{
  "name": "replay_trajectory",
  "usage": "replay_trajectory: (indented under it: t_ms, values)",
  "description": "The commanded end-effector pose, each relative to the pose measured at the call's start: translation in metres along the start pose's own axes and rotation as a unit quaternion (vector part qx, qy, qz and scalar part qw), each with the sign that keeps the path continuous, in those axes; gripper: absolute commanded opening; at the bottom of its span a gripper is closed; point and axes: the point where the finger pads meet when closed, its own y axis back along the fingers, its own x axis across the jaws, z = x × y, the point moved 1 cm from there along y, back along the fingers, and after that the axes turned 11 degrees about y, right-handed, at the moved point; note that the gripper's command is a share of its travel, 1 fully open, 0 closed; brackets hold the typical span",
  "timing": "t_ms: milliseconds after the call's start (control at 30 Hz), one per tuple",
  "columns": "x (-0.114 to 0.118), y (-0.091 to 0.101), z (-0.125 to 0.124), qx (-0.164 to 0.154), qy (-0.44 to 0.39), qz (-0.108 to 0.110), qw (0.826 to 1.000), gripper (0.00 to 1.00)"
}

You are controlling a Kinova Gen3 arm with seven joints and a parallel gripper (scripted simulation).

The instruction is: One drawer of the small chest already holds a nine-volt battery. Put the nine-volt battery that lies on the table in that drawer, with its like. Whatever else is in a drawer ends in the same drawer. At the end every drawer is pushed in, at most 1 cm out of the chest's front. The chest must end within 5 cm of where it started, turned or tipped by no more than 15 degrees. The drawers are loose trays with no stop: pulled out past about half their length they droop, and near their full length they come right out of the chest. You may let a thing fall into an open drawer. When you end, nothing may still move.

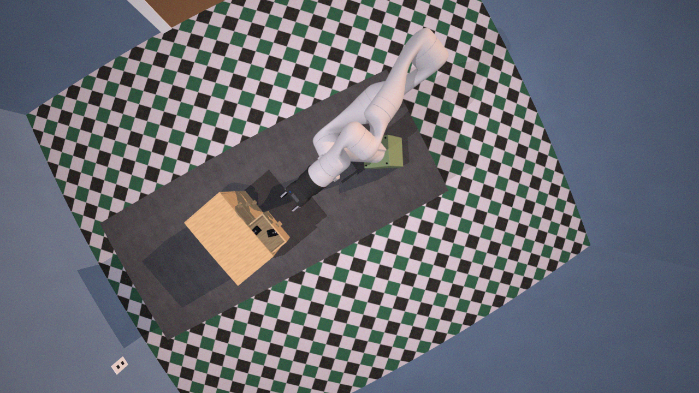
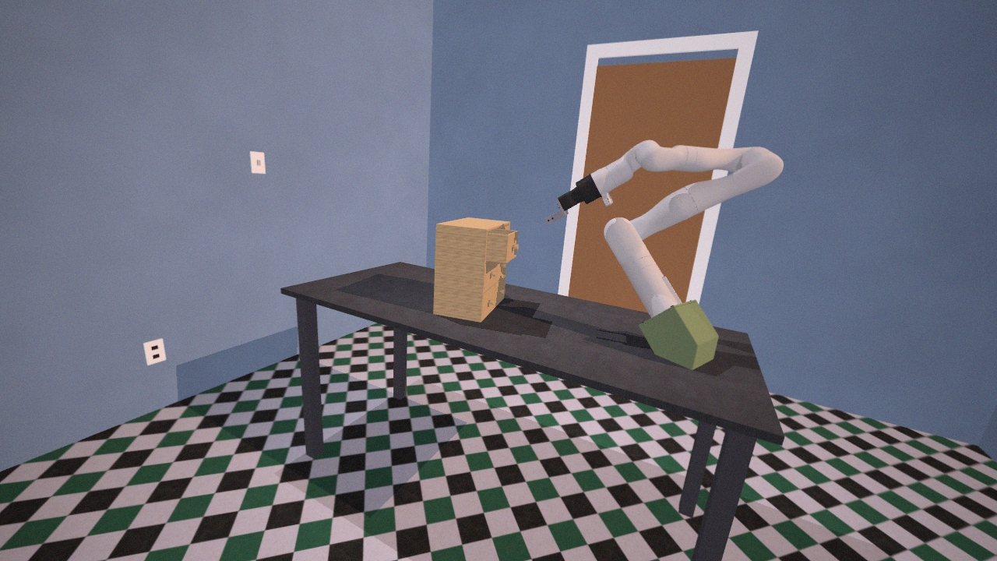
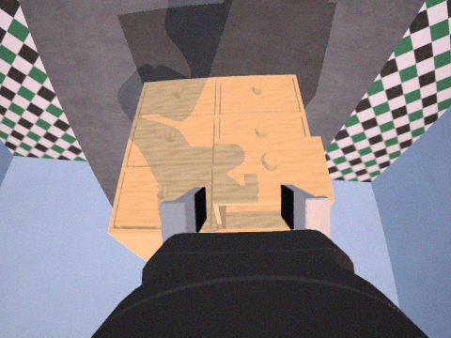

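Note:
The wooden chest (image 1: 227,234) (image 2: 459,272) (image 3: 188,152) stands upright on the dark table (image 1: 391,200) (image 2: 592,362). Its top drawer on the right in the wrist view (image 3: 301,180) is pulled part way out; this drawer also shows in the exterior view (image 2: 500,247). Two small black things lie in it, one (image 1: 256,229) nearer the chest and one (image 1: 272,233) nearer the drawer front; they look like the nine-volt batteries. The other drawers look pushed in. My gripper (image 1: 289,201) (image 2: 554,218) (image 3: 243,202) is open and empty, in the air in front of the chest and above the drawer's height.
A green block (image 1: 395,152) (image 2: 679,334) is at the arm's base, at the far end of the table from the chest. Knobs stick out of the drawer fronts, such as the open drawer's round knob (image 3: 270,161). Shadows of the chest and arm fall on the table.

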Motion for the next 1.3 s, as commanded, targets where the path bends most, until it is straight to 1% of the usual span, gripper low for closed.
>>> replay_trajectory:
  t_ms: [0, 200, 267, 533, 767, 833, 1033, 1267]
  values:
    - [0.002, -0.001, 0.003, 0.015, -0.001, 0.006, 1.0, 1.0]
    - [0.001, 0.001, 0.006, 0.053, 0.0, 0.013, 0.999, 1.0]
    - [0.001, 0.001, 0.006, 0.053, 0.0, 0.013, 0.999, 1.0]
    - [0.0, 0.004, 0.011, 0.119, 0.0, 0.026, 0.993, 1.0]
    - [-0.001, 0.006, 0.017, 0.185, 0.0, 0.039, 0.982, 1.0]
    - [-0.001, 0.006, 0.017, 0.185, 0.0, 0.039, 0.982, 1.0]
    - [-0.002, 0.008, 0.022, 0.244, 0.0, 0.05, 0.968, 1.0]
    - [-0.003, 0.01, 0.027, 0.31, 0.0, 0.063, 0.949, 1.0]
